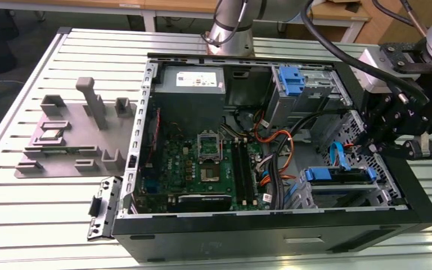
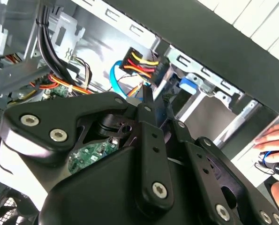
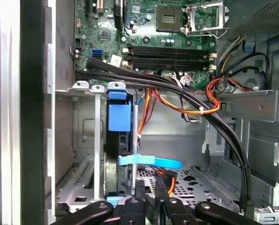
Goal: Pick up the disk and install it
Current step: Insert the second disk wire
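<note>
disk [image 1: 337,175] seated in drive cage [image 1: 351,194] inside pc case; fingers [image 3: 151,199] part open, empty, just above disk.

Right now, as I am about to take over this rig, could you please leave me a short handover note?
Pincer: above the drive cage, at the exterior view's right of the open computer case; it carries nothing that I can see.
Disk: in that cage, with its blue frame showing.
Done: the disk is picked up and placed in the cage.
Left: I cannot tell whether it is fully seated. A light blue cable runs beside it, and its connection is hidden.
</note>
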Action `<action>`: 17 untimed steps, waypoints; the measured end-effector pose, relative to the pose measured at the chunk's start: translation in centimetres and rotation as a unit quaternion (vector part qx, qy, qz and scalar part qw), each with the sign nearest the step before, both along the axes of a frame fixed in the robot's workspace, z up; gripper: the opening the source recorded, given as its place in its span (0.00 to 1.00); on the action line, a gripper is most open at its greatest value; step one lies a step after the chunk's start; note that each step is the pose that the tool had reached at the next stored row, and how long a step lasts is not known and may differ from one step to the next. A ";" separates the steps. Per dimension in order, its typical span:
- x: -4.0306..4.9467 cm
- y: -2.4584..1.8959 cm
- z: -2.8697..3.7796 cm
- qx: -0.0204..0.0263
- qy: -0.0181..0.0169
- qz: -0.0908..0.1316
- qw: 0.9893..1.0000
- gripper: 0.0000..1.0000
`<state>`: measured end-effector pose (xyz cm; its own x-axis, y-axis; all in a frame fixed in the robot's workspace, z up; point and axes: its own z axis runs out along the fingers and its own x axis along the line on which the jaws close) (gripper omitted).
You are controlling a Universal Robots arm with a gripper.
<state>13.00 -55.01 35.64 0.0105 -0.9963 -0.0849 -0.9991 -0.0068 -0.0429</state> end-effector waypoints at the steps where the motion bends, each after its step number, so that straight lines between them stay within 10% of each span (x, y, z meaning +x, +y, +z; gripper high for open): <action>1: 0.12 0.08 -0.04 0.000 0.000 0.000 1.000 0.24; 17: 2.02 0.32 -0.33 -0.001 0.000 0.000 1.000 0.24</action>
